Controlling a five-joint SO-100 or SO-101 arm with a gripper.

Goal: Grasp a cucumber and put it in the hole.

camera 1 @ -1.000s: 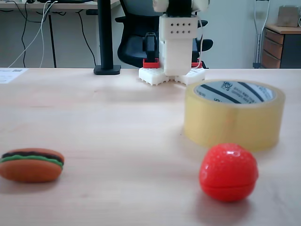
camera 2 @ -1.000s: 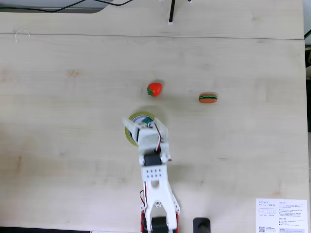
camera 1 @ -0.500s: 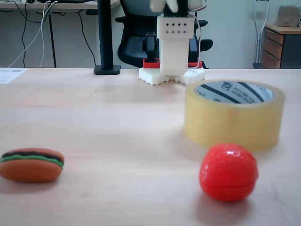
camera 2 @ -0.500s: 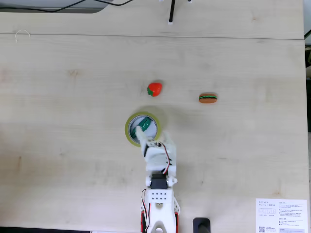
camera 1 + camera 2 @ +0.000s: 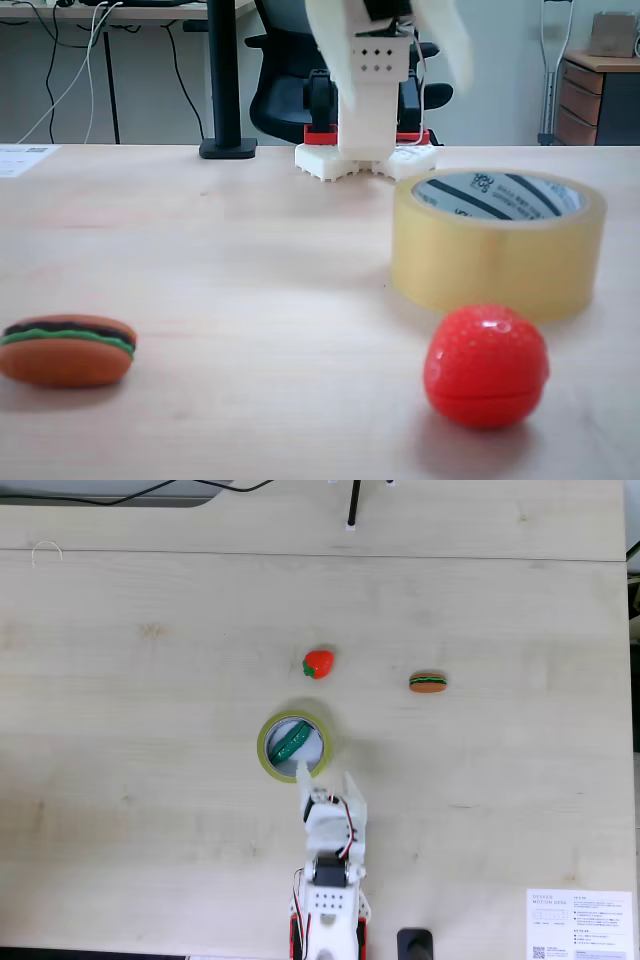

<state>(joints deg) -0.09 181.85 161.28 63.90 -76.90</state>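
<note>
The small glossy dark-green plastic cucumber [image 5: 292,742] lies inside the hole [image 5: 300,752] of the yellowish translucent tape roll [image 5: 266,758]. Just beside that roll, the white two-finger gripper [image 5: 326,783] hangs with fingers apart and empty. The placing looks done; I'd say only backing away from the roll is left.

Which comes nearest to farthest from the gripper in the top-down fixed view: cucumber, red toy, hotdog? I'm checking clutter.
Gripper is open.
1. Cucumber, inside the tape roll, just above-left.
2. Red toy, farther up.
3. Hotdog, up-right.

A dark-green cucumber [image 5: 292,743] is showing inside the yellowish tape roll [image 5: 497,243], beside a glossy red ball [image 5: 486,366] and brown, green-striped hotdog [image 5: 66,349].
</note>
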